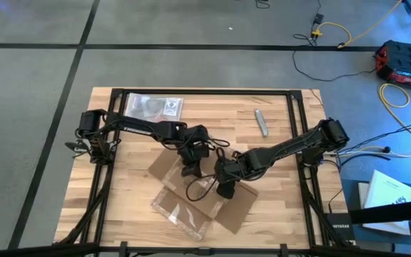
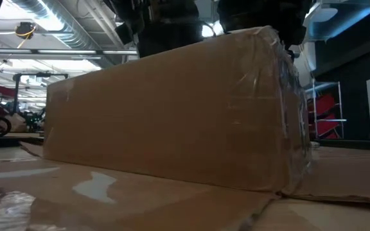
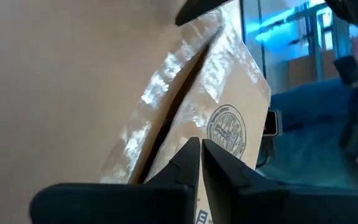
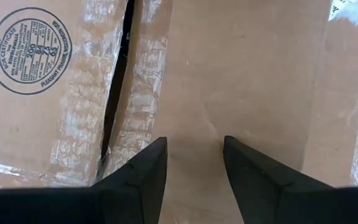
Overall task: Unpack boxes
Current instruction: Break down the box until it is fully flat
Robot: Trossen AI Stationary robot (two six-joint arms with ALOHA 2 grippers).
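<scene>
One shallow cardboard box — glossy, crinkled tape

A light wooden table stands on a grey concrete floor crossed by dark lines, with yellow cables trailing at one side. Overhead, silver ductwork runs beneath bright ceiling lights.
</scene>
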